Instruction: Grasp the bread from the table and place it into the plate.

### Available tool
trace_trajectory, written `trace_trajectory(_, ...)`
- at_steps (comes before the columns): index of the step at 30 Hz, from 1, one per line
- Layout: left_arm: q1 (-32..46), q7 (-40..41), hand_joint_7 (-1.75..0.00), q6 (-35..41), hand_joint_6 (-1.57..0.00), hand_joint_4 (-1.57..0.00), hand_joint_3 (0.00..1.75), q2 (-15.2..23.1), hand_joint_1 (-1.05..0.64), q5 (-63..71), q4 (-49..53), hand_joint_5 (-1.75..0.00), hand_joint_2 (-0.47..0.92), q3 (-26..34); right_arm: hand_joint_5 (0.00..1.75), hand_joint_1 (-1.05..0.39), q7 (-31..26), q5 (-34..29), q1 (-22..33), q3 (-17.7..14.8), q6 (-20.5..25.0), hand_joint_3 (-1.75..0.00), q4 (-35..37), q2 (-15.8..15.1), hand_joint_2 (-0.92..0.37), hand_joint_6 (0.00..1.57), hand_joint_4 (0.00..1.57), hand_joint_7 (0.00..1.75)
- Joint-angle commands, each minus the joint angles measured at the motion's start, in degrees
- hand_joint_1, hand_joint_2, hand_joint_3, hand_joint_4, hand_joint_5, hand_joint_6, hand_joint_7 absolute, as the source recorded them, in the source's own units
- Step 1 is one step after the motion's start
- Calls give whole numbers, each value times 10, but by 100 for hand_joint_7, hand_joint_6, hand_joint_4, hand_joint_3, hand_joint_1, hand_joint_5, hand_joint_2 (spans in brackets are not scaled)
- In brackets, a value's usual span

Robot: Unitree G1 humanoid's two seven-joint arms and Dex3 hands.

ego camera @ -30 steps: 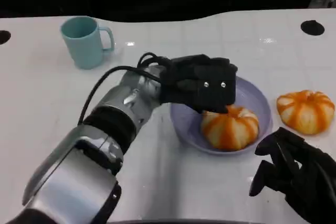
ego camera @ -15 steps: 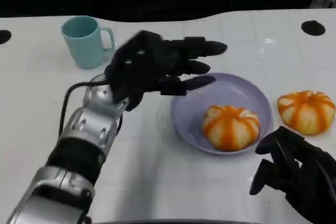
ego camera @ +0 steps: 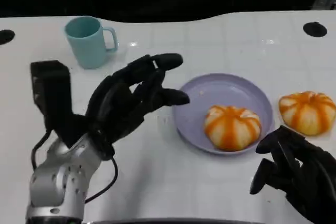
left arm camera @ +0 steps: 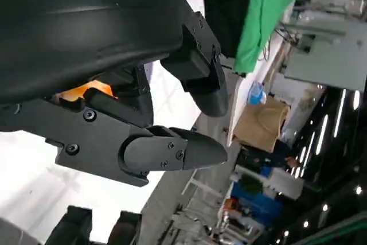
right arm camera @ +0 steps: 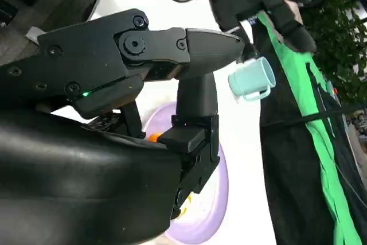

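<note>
One bun [ego camera: 231, 127] lying in the lilac plate [ego camera: 199, 116]; placing looks done. Second bun [ego camera: 306, 110] on worktop [ego camera: 173, 182] just beside plate. Left hand [ego camera: 131, 98] raised beside plate, fingers spread, empty. Right hand [ego camera: 294, 174] low, curled, holding nothing. Teal mug [ego camera: 88, 41] well apart.

One orange-striped round bread bun [ego camera: 231, 127] lies in the shallow lilac plate [ego camera: 210, 90], toward its right side — a second striped bun [ego camera: 307, 112] sits on the white table [ego camera: 220, 40] just right of the plate. The teal handled mug [ego camera: 88, 41] stands far left, behind the left hand [ego camera: 131, 100] — right hand [ego camera: 294, 171] nearest, front right.
</note>
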Motion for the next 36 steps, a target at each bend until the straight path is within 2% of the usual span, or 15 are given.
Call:
trace_trajectory(1,1,12,-96,14,-52,-55,46,6,-62,-9,-20,-140,92,0,175,-43,-4,1,2,-6,-2,-39,-4,-6,-92,50,65,161)
trace_trajectory(2,1,12,-96,15,-51,-55,46,6,-62,-10,-21,-140,92,0,175,-43,-4,1,2,-6,-2,-39,-4,-6,-92,50,65,161)
trace_trajectory(3,56,37,-103,46,-54,-59,46,-12,-62,-44,-70,-146,92,18,175,-43,-7,5,1,-8,3,-38,-7,-4,-92,50,65,161)
trace_trajectory(4,104,59,-121,72,-57,-65,45,-28,-60,-71,-113,-160,92,31,175,-42,-9,7,1,-9,7,-38,-9,-3,-92,50,64,161)
trace_trajectory(6,157,89,-140,104,-59,-70,45,-42,-59,-106,-165,-172,92,43,175,-42,-12,9,1,-11,12,-38,-12,-2,-92,50,64,161)
trace_trajectory(10,223,108,-164,111,-52,-75,53,-47,-57,-112,-215,-174,92,32,175,-43,-10,7,0,-10,10,-39,-12,-5,-92,50,64,161)
trace_trajectory(13,248,106,-172,105,-50,-77,56,-45,-57,-107,-222,-175,92,25,175,-43,-12,7,-1,-10,14,-38,-14,-5,-92,50,64,161)
trace_trajectory(21,290,105,-175,91,-53,-78,49,-32,-55,-101,-223,-175,92,12,175,-42,-8,7,1,-10,11,-40,-16,-5,-92,49,62,161)
trace_trajectory(36,290,110,-175,80,-58,-81,43,-26,-55,-101,-213,-175,92,10,175,-42,-10,13,3,-17,21,-40,-24,-8,-92,50,63,161)
